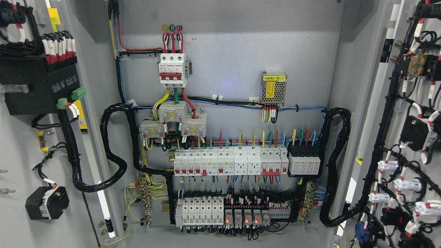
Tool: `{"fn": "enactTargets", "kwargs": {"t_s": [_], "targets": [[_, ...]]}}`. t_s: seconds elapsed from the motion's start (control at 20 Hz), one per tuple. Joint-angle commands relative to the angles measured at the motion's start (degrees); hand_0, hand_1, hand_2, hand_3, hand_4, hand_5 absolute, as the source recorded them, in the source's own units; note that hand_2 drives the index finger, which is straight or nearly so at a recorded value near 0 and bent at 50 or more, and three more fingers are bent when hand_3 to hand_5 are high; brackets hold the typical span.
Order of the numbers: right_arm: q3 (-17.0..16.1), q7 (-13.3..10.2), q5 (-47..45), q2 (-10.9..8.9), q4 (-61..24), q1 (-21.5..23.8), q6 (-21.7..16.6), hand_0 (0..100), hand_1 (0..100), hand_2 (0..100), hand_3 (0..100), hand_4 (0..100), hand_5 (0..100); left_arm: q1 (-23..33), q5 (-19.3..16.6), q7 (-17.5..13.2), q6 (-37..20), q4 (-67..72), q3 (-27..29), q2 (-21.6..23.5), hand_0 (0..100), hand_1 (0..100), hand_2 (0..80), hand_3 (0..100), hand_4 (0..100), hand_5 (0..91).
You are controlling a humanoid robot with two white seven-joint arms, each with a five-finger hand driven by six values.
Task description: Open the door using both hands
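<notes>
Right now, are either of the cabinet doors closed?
No, the left door and the right door both stand swung wide, showing the breakers inside.

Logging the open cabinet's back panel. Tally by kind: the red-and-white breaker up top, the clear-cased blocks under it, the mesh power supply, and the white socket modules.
Red-and-white breaker: 1
Clear-cased blocks: 3
Mesh power supply: 1
White socket modules: 2
Total: 7
</notes>
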Motion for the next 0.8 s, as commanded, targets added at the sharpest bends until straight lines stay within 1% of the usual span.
{"fn": "enactTargets", "kwargs": {"t_s": [0.0,0.1,0.15,0.25,0.35,0.5,0.65,0.75], "targets": [[-6.1,0.0,-1.2,1.16,0.1,0.0,-0.2,0,50,4,0,0,0,0.5,7.0,-1.9,1.7,4.2,8.6,5.7,12,56,0.0,0,0,0.0],[-7.3,0.0,-1.2,1.16,0.1,0.0,-0.2,0,50,4,0,0,0,0.3,9.3,-3.4,1.8,5.0,9.1,6.6,12,56,0.0,0,0,0.0],[-7.9,0.0,-1.2,1.16,0.1,0.0,-0.2,0,50,4,0,0,0,0.2,10.4,-3.6,1.8,5.3,9.2,6.9,12,56,0.0,0,0,0.0],[-9.1,0.0,-1.2,1.07,0.1,0.0,-0.4,0,50,4,0,0,0,0.1,10.6,-3.7,1.8,5.9,9.5,7.6,12,56,0.0,0,0,0.0],[-9.4,0.0,-1.3,1.07,0.1,0.0,-0.4,0,50,4,0,0,0,-0.3,10.8,-3.7,1.8,7.0,10.7,8.5,12,56,0.0,0,0,0.0],[-10.2,0.0,-1.3,1.16,0.0,0.1,-0.6,0,50,4,0,0,0,-0.3,12.7,-3.8,1.8,7.7,11.8,10.7,12,56,0.0,0,0,0.0],[-10.8,0.0,-2.1,1.25,0.0,0.1,-0.5,0,50,4,0,0,0,-0.6,14.5,-5.3,1.8,10.0,11.9,12.2,12,56,0.0,0,0,0.0],[-11.3,0.0,-2.6,1.25,0.1,0.1,-0.4,0,50,4,0,0,0,-0.8,14.8,-5.5,1.7,10.8,11.9,13.5,12,56,0.0,0,0,0.0]]}}
